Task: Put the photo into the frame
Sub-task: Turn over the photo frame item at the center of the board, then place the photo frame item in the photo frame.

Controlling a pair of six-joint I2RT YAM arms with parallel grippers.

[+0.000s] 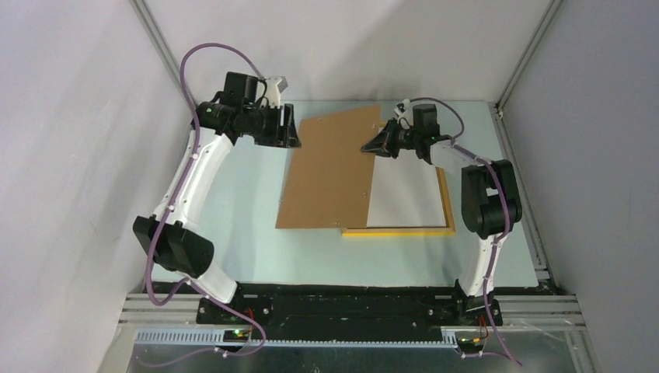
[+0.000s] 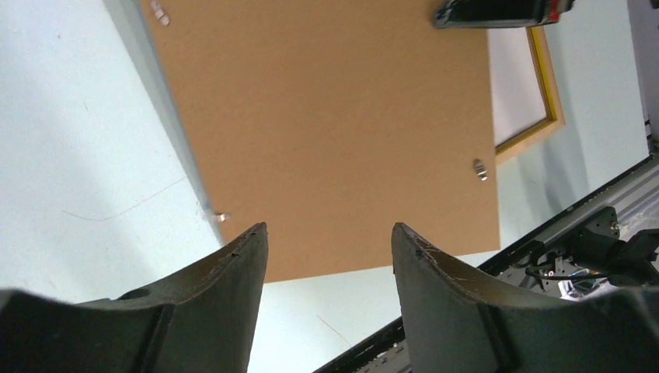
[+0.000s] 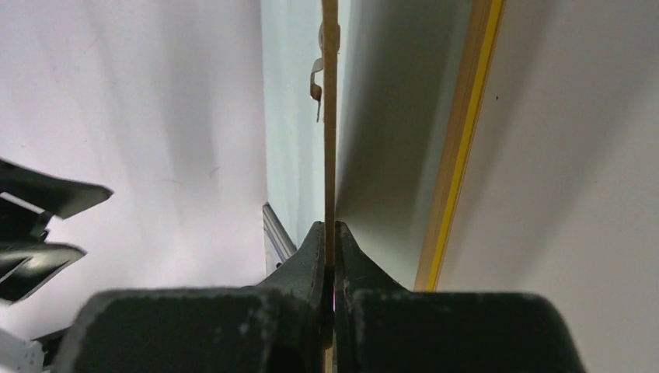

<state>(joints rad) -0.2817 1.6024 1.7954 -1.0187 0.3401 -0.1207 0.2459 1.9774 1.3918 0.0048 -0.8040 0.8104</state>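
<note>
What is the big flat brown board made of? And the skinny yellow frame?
The flat brown board looks like pressed fibreboard or stiff card: even matte tan, no grain, very thin edge-on. The narrow yellow-orange frame looks like painted wood, maybe plastic: smooth bright face, paler woody side.

Left of the right claw, the board is covering the left side of the frame. Just below that claw, the photo is showing only white, its printed face turned away. Seen from the right wrist, the board is appearing only as a thin edge rising from the claw's tips. Ahead of the left claw, the picture's top edge is cutting off the board, the frame and the right claw. The clips are looking small but visible.
</note>
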